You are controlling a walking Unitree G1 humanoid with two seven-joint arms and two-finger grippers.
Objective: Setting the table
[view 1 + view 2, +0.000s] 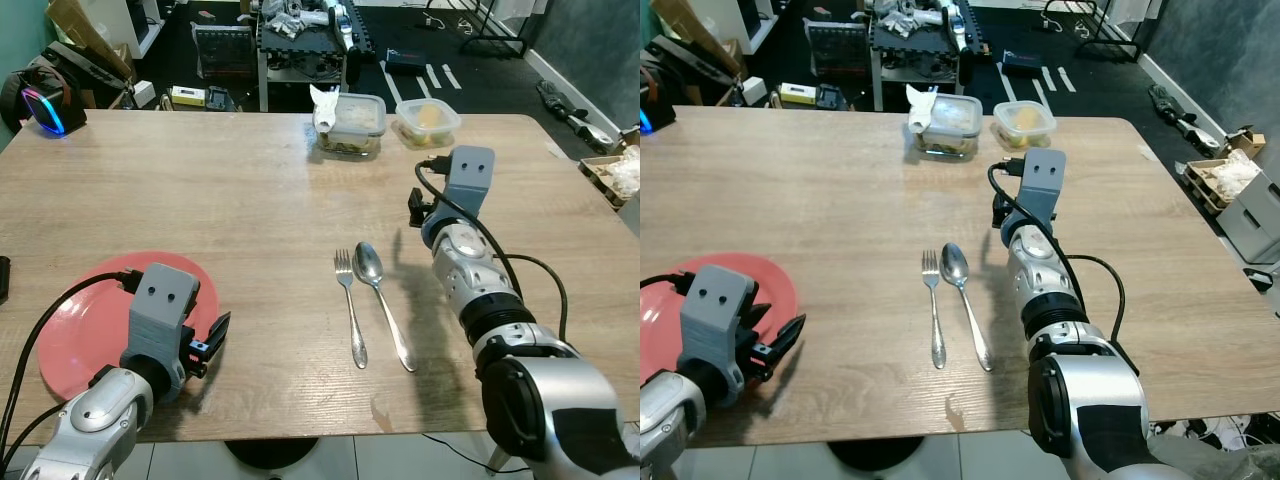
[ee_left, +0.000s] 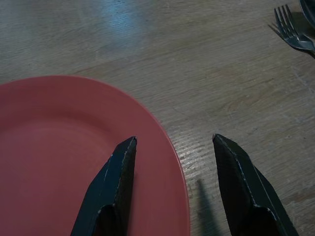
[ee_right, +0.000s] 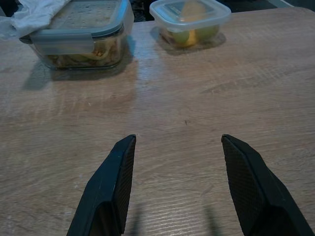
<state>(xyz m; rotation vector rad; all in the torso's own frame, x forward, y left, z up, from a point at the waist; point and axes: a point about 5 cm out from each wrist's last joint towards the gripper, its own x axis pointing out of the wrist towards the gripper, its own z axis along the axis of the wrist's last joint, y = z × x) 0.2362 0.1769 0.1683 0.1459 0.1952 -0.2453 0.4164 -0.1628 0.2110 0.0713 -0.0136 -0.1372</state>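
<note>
A red plate (image 1: pixel 75 335) lies at the table's near left corner. My left gripper (image 2: pixel 174 140) is open at the plate's right rim, one finger over the plate (image 2: pixel 59 147), the other over bare wood. A fork (image 1: pixel 350 305) and a spoon (image 1: pixel 382 295) lie side by side in the middle of the near half. My right gripper (image 3: pixel 178 140) is open and empty, low over the wood right of the spoon and pointing towards the far edge.
Two lidded food containers (image 1: pixel 352 122) (image 1: pixel 428 120) stand at the far edge, the left one with a white napkin (image 1: pixel 325 105) on it. A speaker with a blue light (image 1: pixel 45 105) sits at the far left corner. Cluttered shelves and floor lie behind the wooden table (image 1: pixel 200 200).
</note>
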